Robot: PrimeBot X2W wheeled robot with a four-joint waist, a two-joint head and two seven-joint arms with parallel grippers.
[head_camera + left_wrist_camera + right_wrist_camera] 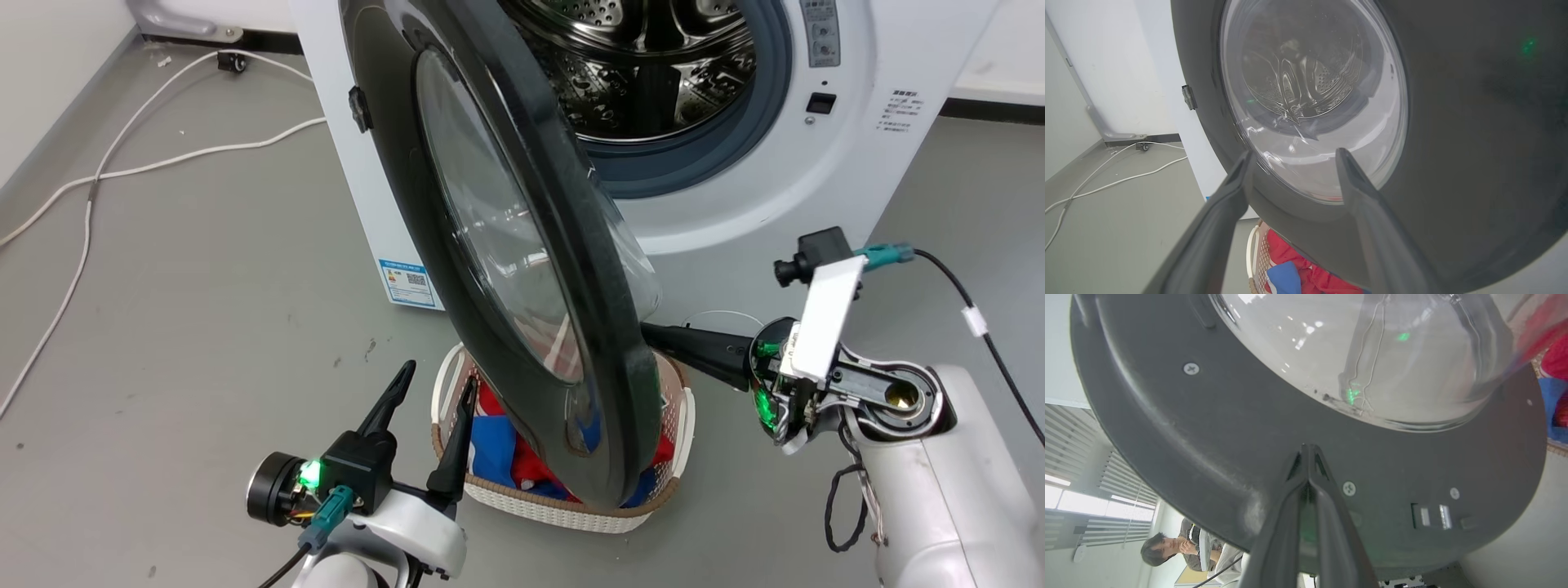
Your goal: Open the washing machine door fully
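The large round glossy black washing machine door with its clear domed glass window (506,245) is unlatched and stands well out from the big white front-loading washing machine (735,204). It is hinged on the robot's left and shows almost edge-on in the head view, so the perforated steel drum (645,73) and the grey-blue rubber gasket (735,139) lie open to sight. I judge the swing about done, though the door looks roughly square to the machine's front, not folded back beside it.

The right claw (1308,451) has its two long dark fingers pressed together with nothing between them. Their tips seem to rest on the dark inner rim of the door, just below the glass bowl, placed to push rather than grip. The left claw (438,377) is spread wide and empty, just beside the door's outer face. Whether it touches the door I cannot tell.

The door's lower edge hangs over a white woven laundry basket of red and blue cloth (571,510) on the grey floor.

What is left, as I read it, is for the right claw to back away from the door, which stays about as far open as it is now.
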